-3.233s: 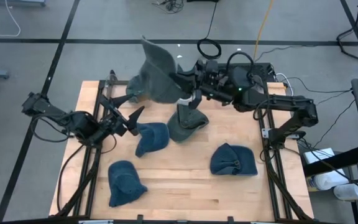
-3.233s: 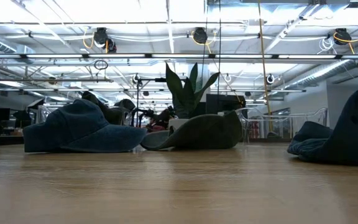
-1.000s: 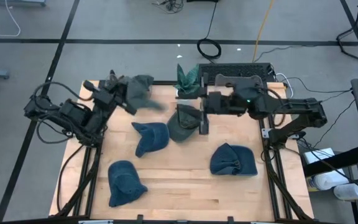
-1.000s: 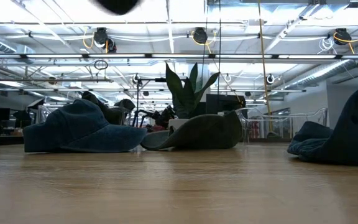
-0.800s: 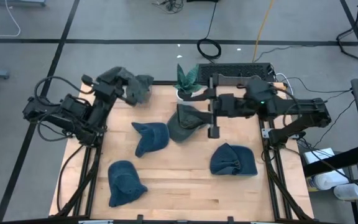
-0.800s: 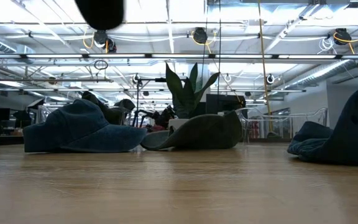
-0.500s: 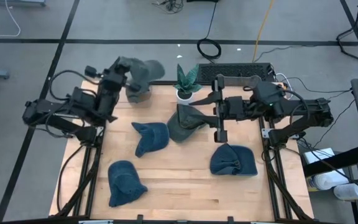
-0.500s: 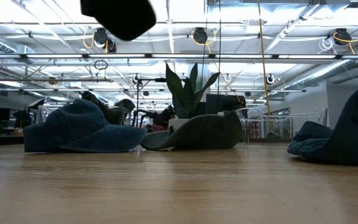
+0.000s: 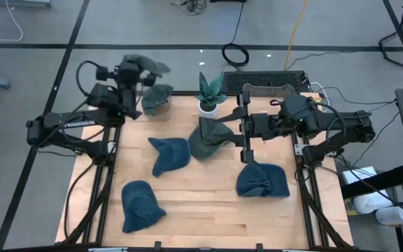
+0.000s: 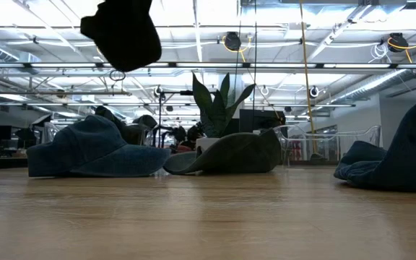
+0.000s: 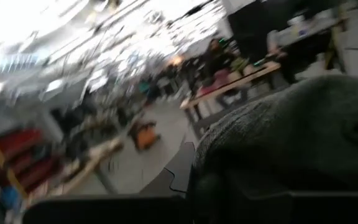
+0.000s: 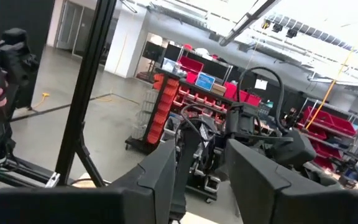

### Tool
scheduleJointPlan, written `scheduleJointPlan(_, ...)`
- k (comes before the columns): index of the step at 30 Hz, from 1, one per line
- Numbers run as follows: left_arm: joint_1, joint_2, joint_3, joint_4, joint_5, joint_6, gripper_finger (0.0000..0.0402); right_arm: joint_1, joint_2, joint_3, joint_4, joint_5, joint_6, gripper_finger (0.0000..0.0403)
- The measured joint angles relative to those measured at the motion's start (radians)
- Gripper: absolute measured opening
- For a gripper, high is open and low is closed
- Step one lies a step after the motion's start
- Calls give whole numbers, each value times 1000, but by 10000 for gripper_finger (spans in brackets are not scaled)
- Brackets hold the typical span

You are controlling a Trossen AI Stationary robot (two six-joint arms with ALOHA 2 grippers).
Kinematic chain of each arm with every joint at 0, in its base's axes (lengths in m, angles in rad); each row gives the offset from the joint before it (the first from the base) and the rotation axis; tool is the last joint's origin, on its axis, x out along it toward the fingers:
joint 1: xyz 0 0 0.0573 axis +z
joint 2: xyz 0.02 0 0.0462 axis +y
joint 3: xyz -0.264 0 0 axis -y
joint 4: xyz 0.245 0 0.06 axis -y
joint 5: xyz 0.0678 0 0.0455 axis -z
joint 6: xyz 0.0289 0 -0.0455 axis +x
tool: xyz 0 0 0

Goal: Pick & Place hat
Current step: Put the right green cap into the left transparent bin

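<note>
A grey-green hat [image 9: 157, 99] hangs in the air over the table's far left corner, with my left gripper [image 9: 140, 72] shut on it. In the low view it is a dark shape [image 10: 125, 32] high up, and its crown [image 11: 303, 137] fills the lower right of the left wrist view. My right gripper [image 9: 247, 155] hovers open over the table's right middle, between a dark green hat [image 9: 208, 136] and a blue hat [image 9: 263, 180], with nothing between its fingers [image 12: 160, 174]. My left gripper holds the grey-green hat by an edge at its upper end [image 9: 150, 68]. The hat covers the fingers, so the kind of hold is hidden. The crown hangs below the gripper, clear of the table.
Two more blue hats lie on the wood, one at the middle [image 9: 170, 154] and one near the front left [image 9: 142, 204]. A potted plant [image 9: 210, 91] stands at the far edge. Bare wood [image 9: 208, 210] lies along the near side.
My left gripper has risen and swung toward the table's far left corner, tipping upward and carrying the grey-green hat, which stays clear of the table. My right gripper has moved toward the near edge, closer to the dark green hat.
</note>
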Motion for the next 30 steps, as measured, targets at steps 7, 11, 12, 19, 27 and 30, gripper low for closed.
scheduleJointPlan(7,58,0,0,-1,-89,-173,44,0,0,0,0,0,-6,130)
scheduleJointPlan(11,63,21,0,-5,-127,-242,39,0,0,0,-6,1,0,130)
scheduleJointPlan(12,62,27,0,-10,-127,-242,39,0,0,0,-7,1,2,130)
scheduleJointPlan(19,49,132,0,-22,-154,-287,39,0,0,0,-44,1,5,130)
scheduleJointPlan(27,67,234,-33,-88,-166,-272,39,0,0,0,-71,1,5,130)
scheduleJointPlan(30,67,248,-65,-103,-148,-262,39,0,0,0,-72,1,5,130)
